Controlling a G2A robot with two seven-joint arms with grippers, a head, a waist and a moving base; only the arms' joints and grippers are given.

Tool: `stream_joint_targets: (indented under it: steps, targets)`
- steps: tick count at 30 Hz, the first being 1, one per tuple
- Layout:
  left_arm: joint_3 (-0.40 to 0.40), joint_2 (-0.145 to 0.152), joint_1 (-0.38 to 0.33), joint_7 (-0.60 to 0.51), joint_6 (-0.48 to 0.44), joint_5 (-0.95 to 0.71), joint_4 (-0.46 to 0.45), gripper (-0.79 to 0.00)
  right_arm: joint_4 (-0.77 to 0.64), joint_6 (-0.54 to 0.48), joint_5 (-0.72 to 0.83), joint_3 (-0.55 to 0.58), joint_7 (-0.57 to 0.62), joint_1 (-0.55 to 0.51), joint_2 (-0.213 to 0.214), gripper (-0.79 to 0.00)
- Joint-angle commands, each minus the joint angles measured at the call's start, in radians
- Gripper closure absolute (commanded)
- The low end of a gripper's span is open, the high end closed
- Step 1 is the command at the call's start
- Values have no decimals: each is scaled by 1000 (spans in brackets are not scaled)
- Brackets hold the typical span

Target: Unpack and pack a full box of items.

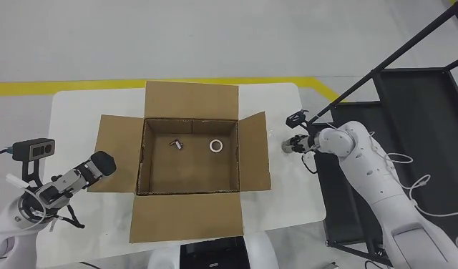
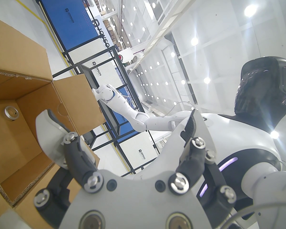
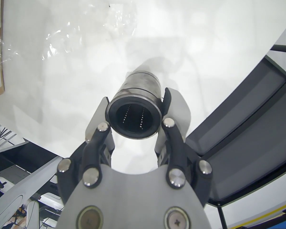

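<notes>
An open cardboard box (image 1: 189,197) sits mid-table with all flaps spread. On its floor lie a white ring (image 1: 216,146) and a small dark metal part (image 1: 176,144); the ring (image 2: 11,112) also appears in the left wrist view. My right gripper (image 1: 292,146) hovers over the white table just right of the box, shut on a metal cylindrical bushing (image 3: 139,103) with a hollow black-rimmed bore. My left gripper (image 2: 119,127) stays by the box's left flap at the table's left edge, open and holding nothing.
A clear plastic bag (image 3: 90,27) lies on the table (image 1: 286,197) between the box's right flap and my right gripper. A dark metal rack with a tray (image 1: 408,126) stands right of the table. A yellow floor line (image 1: 71,87) runs behind it.
</notes>
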Motion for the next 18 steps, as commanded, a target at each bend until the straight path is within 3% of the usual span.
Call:
stream_joint_targets:
  steps: [1, 7, 18]
  targets:
    - [0, 0, 0, 0, 0, 0, 0, -785, -16, -2, -2, 1, 1, -2, 1, 0]
    - [0, 0, 0, 0, 0, 0, 0, -785, -134, -19, 6, 65, 14, -38, 21, 0]
    - [0, 0, 0, 0, 0, 0, 0, -785, -744, -148, 212, 513, 44, -322, 93, 0]
